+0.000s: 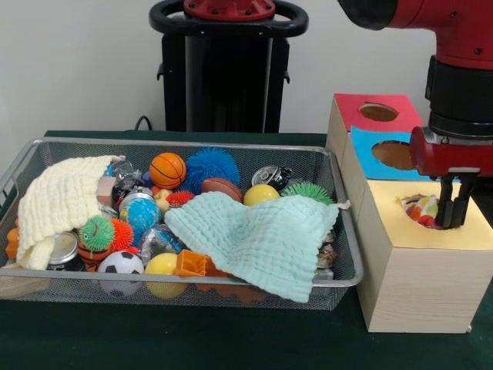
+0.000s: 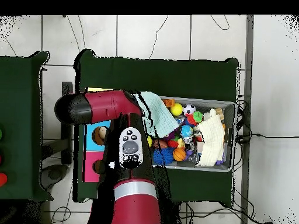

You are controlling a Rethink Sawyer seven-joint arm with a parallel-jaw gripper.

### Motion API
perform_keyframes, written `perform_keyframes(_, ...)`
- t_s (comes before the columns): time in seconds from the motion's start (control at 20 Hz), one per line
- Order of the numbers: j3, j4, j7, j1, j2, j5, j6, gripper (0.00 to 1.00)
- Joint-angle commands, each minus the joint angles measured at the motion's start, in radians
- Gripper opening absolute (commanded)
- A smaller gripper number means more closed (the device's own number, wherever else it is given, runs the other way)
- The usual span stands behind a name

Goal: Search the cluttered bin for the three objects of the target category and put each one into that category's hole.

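The wire mesh bin (image 1: 185, 143) holds balls, cans and cloths; it also shows in the overhead view (image 2: 229, 107). No dotted white piece shows inside it. One white piece with multicolour dots (image 1: 420, 208) sits in the hole (image 1: 416, 219) of the yellow-topped box (image 1: 477, 230). My gripper (image 1: 454, 223) hangs straight down at the hole's right edge. Its fingers are shut together, with the piece just left of them. In the overhead view my arm (image 2: 125, 146) hides the yellow box and the gripper.
A mint cloth (image 1: 262, 235) drapes over the bin's front right and a cream cloth (image 1: 58, 200) over its left end. The blue-topped box (image 1: 389, 154) and red-topped box (image 1: 377, 112) stand behind the yellow one. The black pedestal (image 1: 223, 69) is at the back.
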Motion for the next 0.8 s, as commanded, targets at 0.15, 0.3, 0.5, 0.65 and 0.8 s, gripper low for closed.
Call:
perform_keyframes(0.15,0.044,0.114,0.095,-0.014,0.060,0.008,0.042,0.00)
perform_keyframes(0.3,0.044,0.109,0.083,-0.013,0.061,0.003,0.058,0.00)
perform_keyframes(0.5,0.037,0.108,0.074,-0.007,0.058,-0.006,0.076,0.00)
perform_keyframes(0.65,0.029,0.122,0.064,-0.015,0.039,-0.010,0.094,0.00)
perform_keyframes(0.8,0.005,0.120,0.045,-0.019,0.008,-0.023,0.139,0.00)
